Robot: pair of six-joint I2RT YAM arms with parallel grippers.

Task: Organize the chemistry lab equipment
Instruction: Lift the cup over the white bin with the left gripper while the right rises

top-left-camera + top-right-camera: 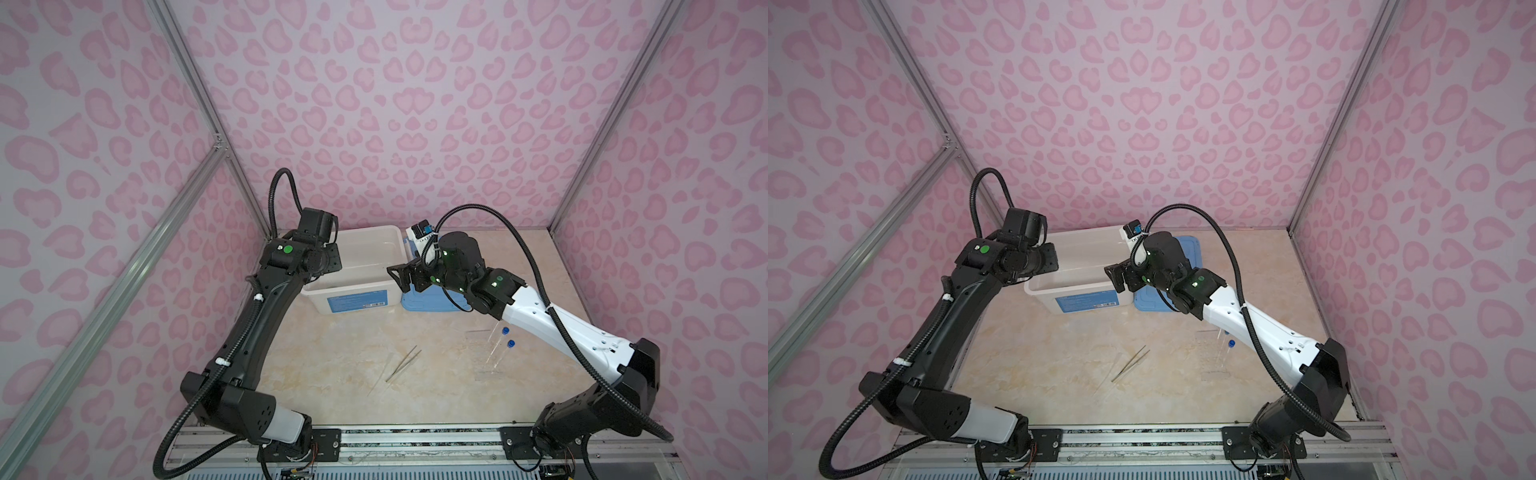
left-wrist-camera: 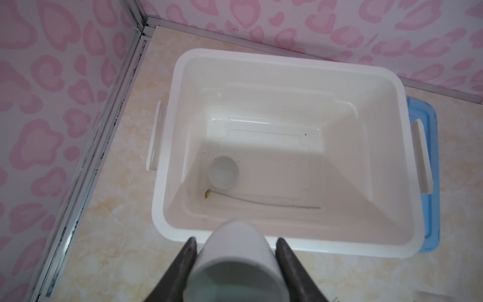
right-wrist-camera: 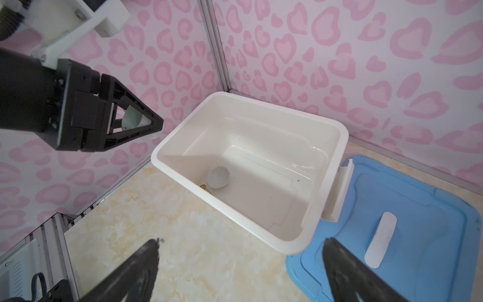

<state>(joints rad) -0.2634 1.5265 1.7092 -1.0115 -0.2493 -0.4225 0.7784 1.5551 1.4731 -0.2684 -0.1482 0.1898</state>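
Small white round dish point(image 2: 232, 266) is clamped in the left gripper point(image 2: 236, 240), held above the near rim of the open white plastic bin point(image 2: 287, 62), not yet released.

In the bin: a second white dish point(image 2: 223, 172) and the long thin rod with a brownish tip point(image 2: 261, 202), just beside each other on the floor.

Right gripper point(image 3: 241, 239): jaws wide apart, empty, over the bin's near corner by the blue plastic lid point(image 3: 418, 209), which lies flat against the bin.

Left on the beige marbled table point(image 1: 332, 395): metal tweezers point(image 1: 403, 365), faint clear dropper point(image 1: 380, 374) just beside them, and the clear rack point(image 1: 482, 353) with clear blue-capped tubes point(image 1: 498, 345) leaning in it.

Count: dishes 2, rod 1, tweezers 1, dropper 1, rack 1, bin 1, lid 1. Tubes: 2 caps show; can't tell about a third.

Roughly a third done, I'd judge; lid off.
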